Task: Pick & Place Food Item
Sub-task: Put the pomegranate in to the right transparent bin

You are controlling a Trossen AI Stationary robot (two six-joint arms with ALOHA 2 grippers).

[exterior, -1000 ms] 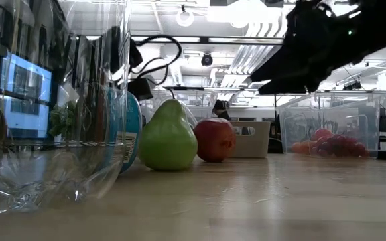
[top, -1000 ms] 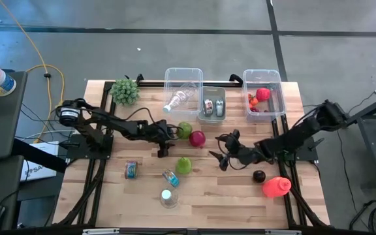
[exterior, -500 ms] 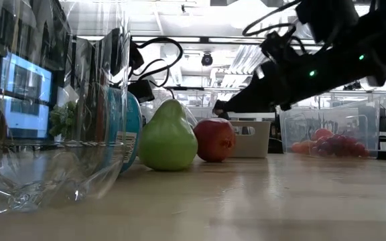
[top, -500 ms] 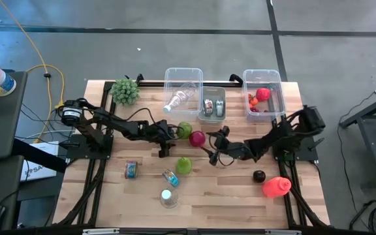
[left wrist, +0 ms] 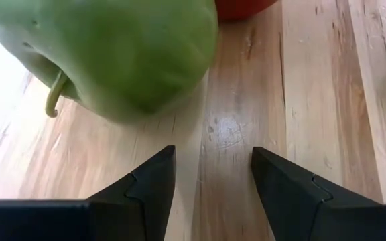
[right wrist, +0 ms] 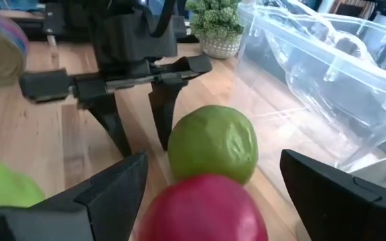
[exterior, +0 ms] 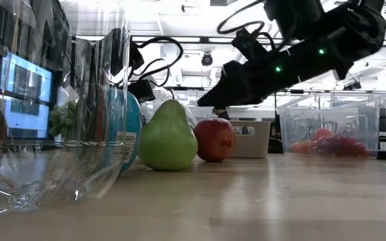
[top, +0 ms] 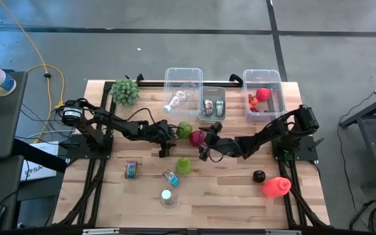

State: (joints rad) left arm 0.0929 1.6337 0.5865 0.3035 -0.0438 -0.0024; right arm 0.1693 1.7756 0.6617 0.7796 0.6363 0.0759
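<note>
No brand or label can be read anywhere; the small can point(top: 130, 170) carries a colourful wrap, its writing too small to make out.

The right gripper point(right wrist: 210, 181) has its jaws spread wide and holds nothing; the red apple point(right wrist: 203, 209) sits directly between them, with bare gaps to either finger. Just beyond the apple, still on the line of the jaws, is the green apple point(right wrist: 213, 144), and beyond that the left gripper point(right wrist: 136, 110) points back toward it. The left gripper's jaws stand partly open and empty, the green apple point(left wrist: 106, 50) just ahead of the fingertips and off toward one finger, wood bare between them.

To one side of the right jaws lie a green pear point(top: 184, 165) and the can; to the other, a clear bin point(right wrist: 327, 80). Farther off stand a potted plant point(top: 125, 91), a bin of red fruit point(top: 264, 98), a dark plum point(top: 258, 175) and a red bottle point(top: 276, 187)
</note>
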